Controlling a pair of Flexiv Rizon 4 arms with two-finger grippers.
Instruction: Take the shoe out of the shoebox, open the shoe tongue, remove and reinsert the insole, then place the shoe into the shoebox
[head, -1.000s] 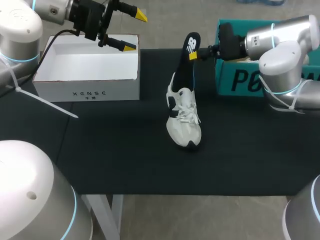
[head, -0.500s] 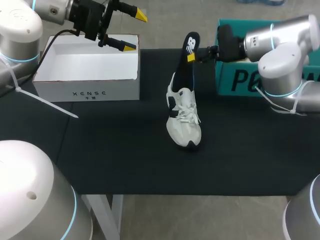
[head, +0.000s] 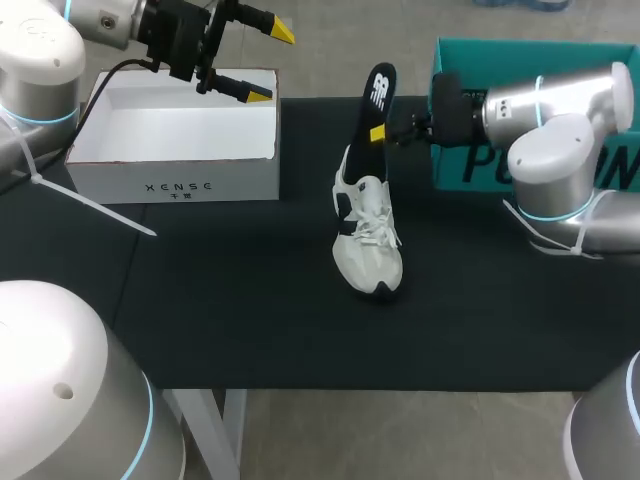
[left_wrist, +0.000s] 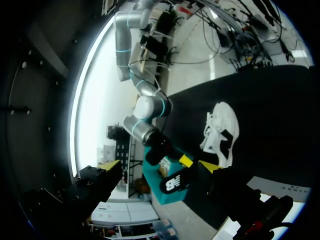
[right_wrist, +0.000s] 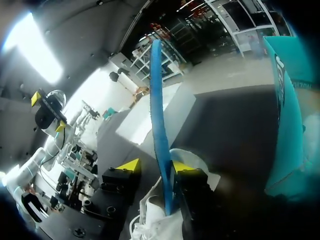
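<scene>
1. Right claw (right_wrist: 155, 166): released. The fingers stand apart with the insole (right_wrist: 156, 100) between them. The insole lies close against one finger, and there is a visible gap to the other.
2. The insole is black with a blue edge. It stands nearly upright and rises well above the claw's tips, and its lower end is tucked into the shoe's opening just under the claw.
3. Shoe (head: 368, 240): a white sneaker directly below and ahead of the right claw. It sits sole-down on the black surface (head: 250, 300), outside any box. The heel end is under the claw and the toe points away from it, toward the near edge.
4. Teal box (head: 450, 170): just beside the right claw, on the right arm's side and partly behind the wrist.
5. White shoebox (head: 175, 185): well apart from the right claw, across the surface, with its top open. The shoe is not in it.
6. Left claw (head: 268, 62): released, with its yellow tips spread wide and nothing between them. It hovers above the shoebox's far corner, the one nearest the shoe. One tip is over the box's rim and the other is higher, beyond the rim.
7. From the left claw, the insole and shoe lie far ahead, past the shoebox.
</scene>
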